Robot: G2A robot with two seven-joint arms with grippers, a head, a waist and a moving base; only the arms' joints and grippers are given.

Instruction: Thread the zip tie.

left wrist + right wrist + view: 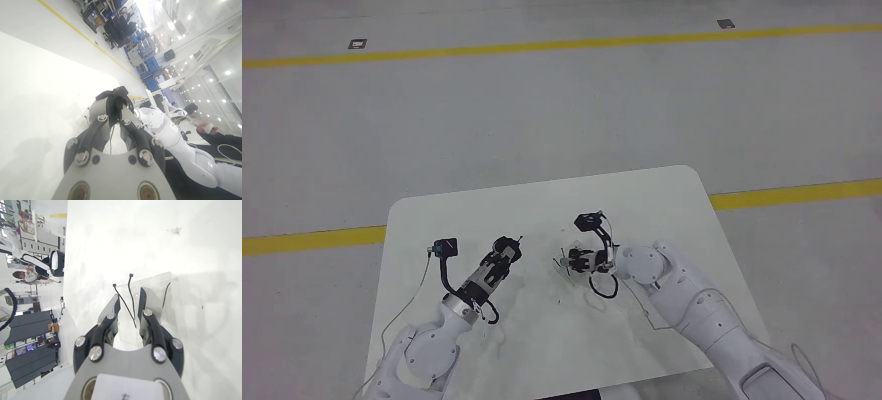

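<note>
Several black zip ties [124, 305] stand in a clear box [160, 277] near the middle of the white table [642, 200]. My right gripper [129, 302] is open inside the box's top, with two of the ties between its fingers [116, 306]; neither finger touches them. Another tie [166, 292] leans against the box wall outside those fingers. In the top view the right gripper [575, 262] is at the box [562, 262]. My left gripper [510, 245] is a short way left of the box, shut on a thin black zip tie [111, 136] that trails back toward its palm.
A small white scrap [176, 230] lies on the table beyond the box. The table's far edge [542, 183] and rounded right corner [697, 180] border grey floor with yellow lines. Bare tabletop surrounds both arms.
</note>
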